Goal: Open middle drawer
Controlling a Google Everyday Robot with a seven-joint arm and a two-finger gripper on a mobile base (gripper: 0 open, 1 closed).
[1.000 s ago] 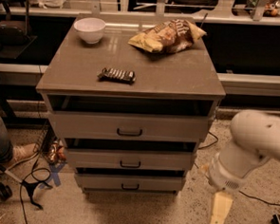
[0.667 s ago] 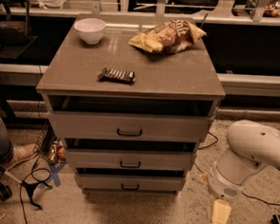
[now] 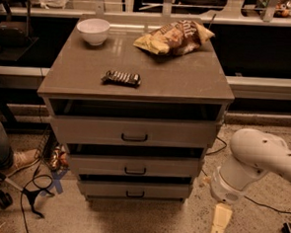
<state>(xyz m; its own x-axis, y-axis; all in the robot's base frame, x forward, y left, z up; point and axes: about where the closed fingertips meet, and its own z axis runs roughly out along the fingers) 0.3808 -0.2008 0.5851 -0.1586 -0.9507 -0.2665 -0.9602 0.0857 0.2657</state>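
The middle drawer [image 3: 132, 165] is the grey-brown front between a taller top drawer [image 3: 134, 131] and a narrower bottom drawer [image 3: 133, 189], with a small dark bar handle [image 3: 135, 171] at its centre. A dark gap shows above its front panel and its inside is hidden. My gripper [image 3: 220, 222] hangs pointing down near the floor, to the right of the cabinet and below the level of the middle drawer. It is well apart from the handle and holds nothing that I can see. The white arm [image 3: 254, 162] bends above it.
On the cabinet top [image 3: 197, 79] lie a white bowl [image 3: 93, 30], a chip bag [image 3: 174, 37] and a dark snack bar [image 3: 121, 78]. A person's leg and shoe [image 3: 19, 159] and cables [image 3: 29, 193] are on the floor at left. A cable [image 3: 268, 207] runs at right.
The arm has shifted slightly left and down, and the gripper has sunk a little towards the floor, nearer the cabinet's right side. The drawers have not moved.
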